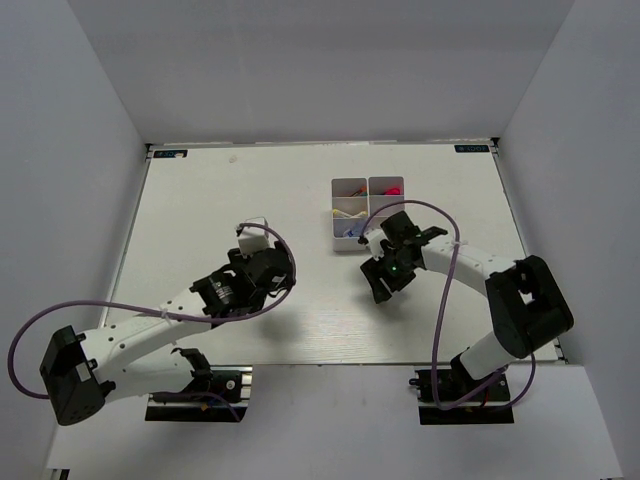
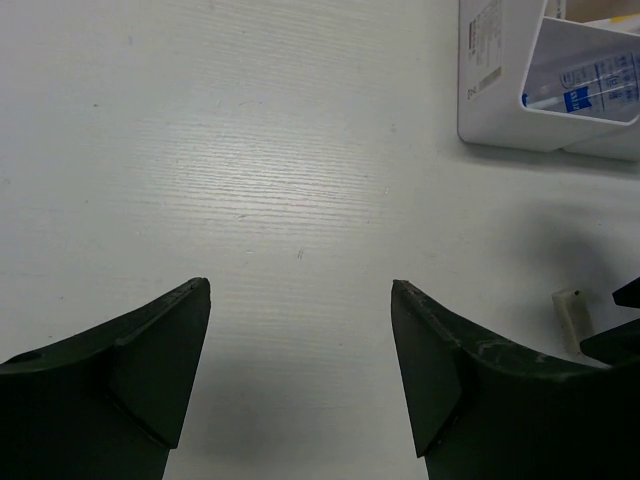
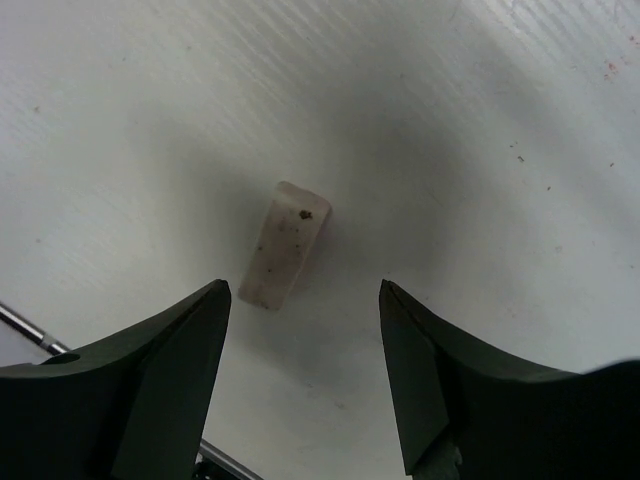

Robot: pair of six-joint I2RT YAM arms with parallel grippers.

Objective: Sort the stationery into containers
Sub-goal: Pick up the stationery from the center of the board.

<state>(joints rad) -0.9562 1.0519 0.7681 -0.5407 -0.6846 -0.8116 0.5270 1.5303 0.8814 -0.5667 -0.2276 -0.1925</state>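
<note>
A tan eraser with dark specks lies flat on the white table, just ahead of my right gripper and a little left of its centre line. That gripper is open and empty, low over the table. In the top view the right gripper sits just below the white organiser tray and hides the eraser. The eraser's end also shows in the left wrist view. My left gripper is open and empty over bare table, left of the tray; in the top view it is mid-table.
The tray's compartments hold a pink item, pale sticks and a blue-white tube. Grey walls enclose the table on three sides. A purple cable loops over each arm.
</note>
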